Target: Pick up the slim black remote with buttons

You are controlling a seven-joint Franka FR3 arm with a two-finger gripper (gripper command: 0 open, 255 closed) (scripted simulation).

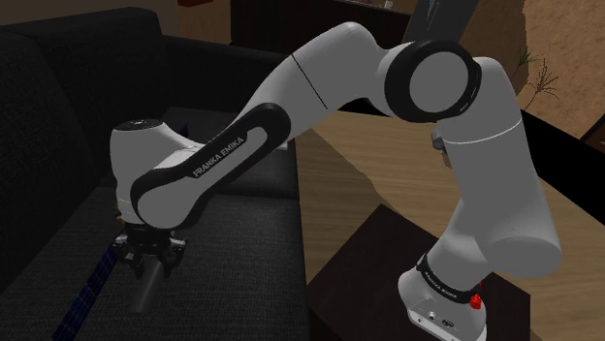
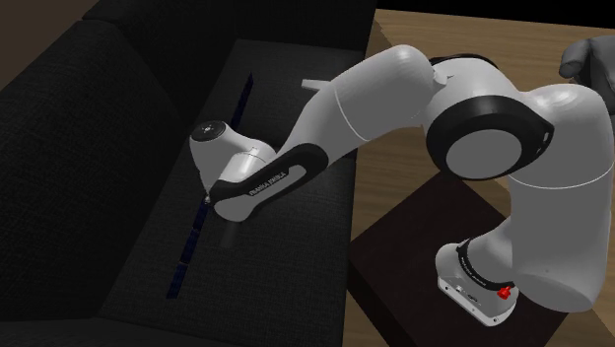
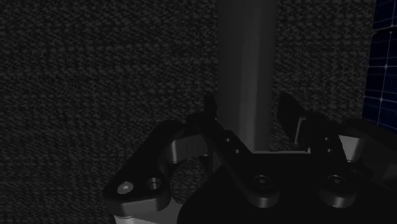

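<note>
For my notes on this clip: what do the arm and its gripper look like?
The arm has rounded white segments with black bands at the joints. A black panel carries white lettering reading FRANKA EMIKA. Near its foot is a small red mark. The gripper is mostly black, with round screw holes.

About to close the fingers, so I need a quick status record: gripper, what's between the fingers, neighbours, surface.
gripper: open, low over the sofa seat
between fingers: grey bar, lying flat on the seat; no buttons visible
grasp: fingers straddle the bar, not clasping it
nearby: dark strip with a blue grid, beside the bar, outside the fingers
lifted: not yet
</note>
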